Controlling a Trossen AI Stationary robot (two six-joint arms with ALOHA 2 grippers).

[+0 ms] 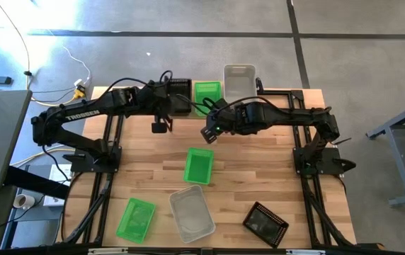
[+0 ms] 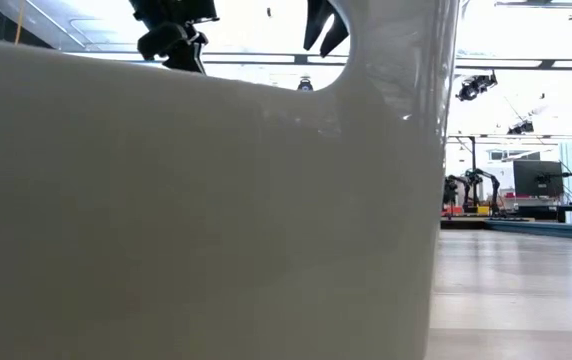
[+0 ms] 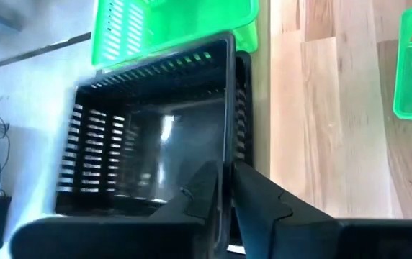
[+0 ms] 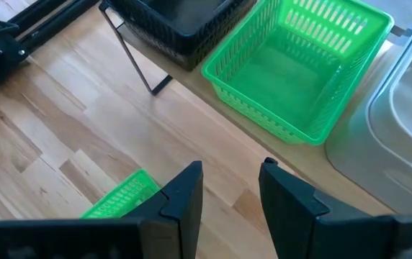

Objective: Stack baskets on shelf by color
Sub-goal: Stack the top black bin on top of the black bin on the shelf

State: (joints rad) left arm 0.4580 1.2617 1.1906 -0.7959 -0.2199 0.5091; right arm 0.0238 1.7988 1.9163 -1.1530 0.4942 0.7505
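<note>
Left gripper [image 3: 224, 188] clamps black basket [image 3: 148, 137] beside green basket [image 3: 173, 25].

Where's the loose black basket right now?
In the high view the loose black basket lies tilted at the table's near right corner, right of the clear basket and apart from both arms.

The left gripper [image 3: 224, 188] fingers pinch the black basket's [image 3: 148, 137] rim, beside a green basket [image 3: 170, 25].

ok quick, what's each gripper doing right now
Left gripper: shut on the rim of the black basket on the shelf.
Right gripper: open, empty, above the table.
</note>
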